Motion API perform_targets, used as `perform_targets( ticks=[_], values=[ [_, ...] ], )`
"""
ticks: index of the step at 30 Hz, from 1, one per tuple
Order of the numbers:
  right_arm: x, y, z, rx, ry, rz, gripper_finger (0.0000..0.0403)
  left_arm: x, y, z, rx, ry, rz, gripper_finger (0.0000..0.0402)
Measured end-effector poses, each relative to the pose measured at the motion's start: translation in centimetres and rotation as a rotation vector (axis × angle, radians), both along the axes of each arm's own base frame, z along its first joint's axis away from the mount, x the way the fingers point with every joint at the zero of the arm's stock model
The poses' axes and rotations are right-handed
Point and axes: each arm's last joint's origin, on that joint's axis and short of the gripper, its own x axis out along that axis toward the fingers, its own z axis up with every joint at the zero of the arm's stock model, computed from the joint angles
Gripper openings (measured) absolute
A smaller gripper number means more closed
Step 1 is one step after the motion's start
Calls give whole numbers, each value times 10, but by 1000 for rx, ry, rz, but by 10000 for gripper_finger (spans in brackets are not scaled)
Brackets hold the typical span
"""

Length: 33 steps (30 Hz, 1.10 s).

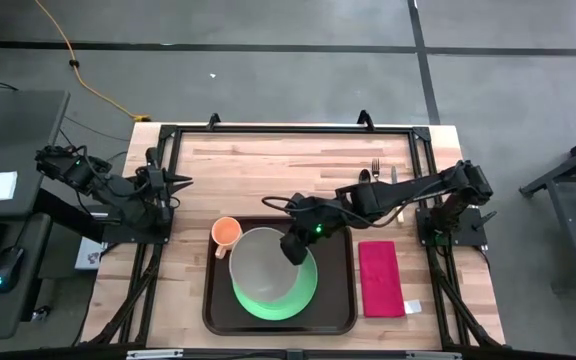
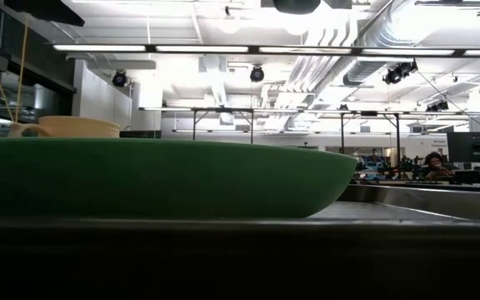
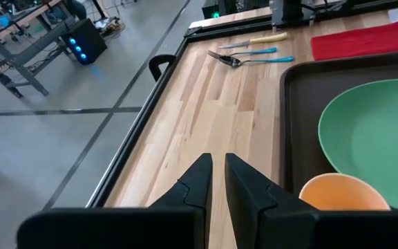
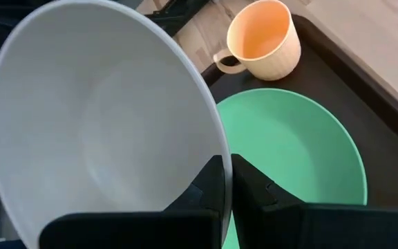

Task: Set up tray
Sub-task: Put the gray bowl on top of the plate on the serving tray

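Tray (image 1: pixel 340 300) sits at the near centre of the wooden table (image 1: pixel 268 170), long side parallel to the near table edge. Green plate (image 1: pixel 303 295) lies flat inside it, filling most of its width; a wide dark strip of tray floor is bare along the rim on the right side.

Right gripper (image 1: pixel 295 248) is over the tray, fingers clamped on the rim of a white bowl (image 1: pixel 264 262). Bowl hangs tilted above the plate; wrist view shows the bowl rim (image 4: pixel 206 90) pinched between the two fingers with the plate (image 4: pixel 302 152) below.

Orange cup (image 1: pixel 226 232) stands upright at the tray's far-left corner, at the tray's rim, handle pointing toward the near table edge.

Red napkin (image 1: pixel 379 278) lies on bare table just right of the tray, parallel to its short edge. Cutlery (image 1: pixel 376 172) lies farther back on the right side.

Left gripper (image 1: pixel 173 183) waits at the left table edge, well apart from the tray, fingers (image 3: pixel 200 181) nearly together and holding nothing. The whole far half of the table on the left is open board
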Motion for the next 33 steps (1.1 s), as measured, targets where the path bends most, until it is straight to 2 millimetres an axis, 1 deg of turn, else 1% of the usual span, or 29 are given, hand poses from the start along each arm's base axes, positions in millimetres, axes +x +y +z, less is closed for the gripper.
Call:
perform_targets(
  ticks=[16, 19, 23, 29, 33],
  values=[
    [0, -1, -4, 76, 47, -54, 0, 0, 0, -1, 17, 15, -2, 69],
    [3, 0, -10, 84, 75, -59, 0, -1, 0, -1, 21, 21, 0, 69],
    [11, 0, -26, 91, 129, -55, 0, 0, 0, -3, 25, 28, 0, 69],
    [20, -1, -49, 100, 223, -50, 0, 5, -3, -19, 29, 38, -3, 69],
    [21, 0, -54, 110, 253, -51, 0, 5, -3, -26, 24, 27, -5, 69]
  ],
)
